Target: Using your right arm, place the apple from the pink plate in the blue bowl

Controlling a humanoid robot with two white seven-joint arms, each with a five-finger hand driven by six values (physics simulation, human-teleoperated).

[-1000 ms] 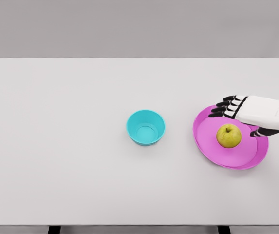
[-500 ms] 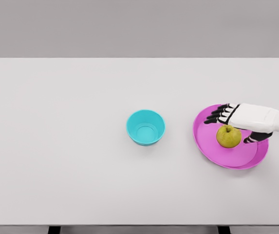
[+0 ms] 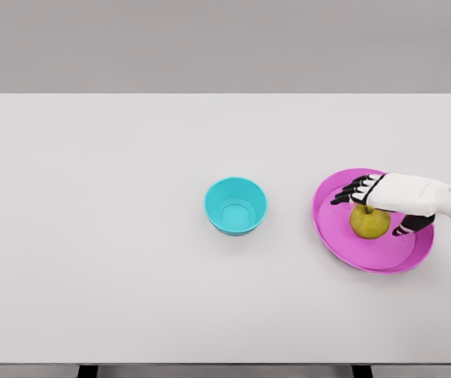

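- Table (image 3: pixel 131 260): one, white, filling most of the head view and carrying everything else.
- Plate (image 3: pixel 335 236): one, pink, at the right side of the table, well apart from the bowl; the apple sits on it, about at its middle.
- Bowl (image 3: pixel 235 205): one, blue, near the table's middle, with nothing in it.
- Right hand (image 3: pixel 382 198): one hand in view, its arm coming in from the right edge. It hangs over the far side of the apple with fingers (image 3: pixel 349 191) spread out flat past the fruit and the thumb (image 3: pixel 404 229) low on the near right side. The hand is wide and holds nothing.
- Apple (image 3: pixel 369 224): one, yellow-green, partly covered by the palm.
- Step: judged to be the reach and pre-grasp; nothing is lifted yet.
- Next move: likely needs the hand to settle lower and the fingers to curl round the apple against the thumb, then a lift and a carry left to the bowl.
- Left arm: not seen.
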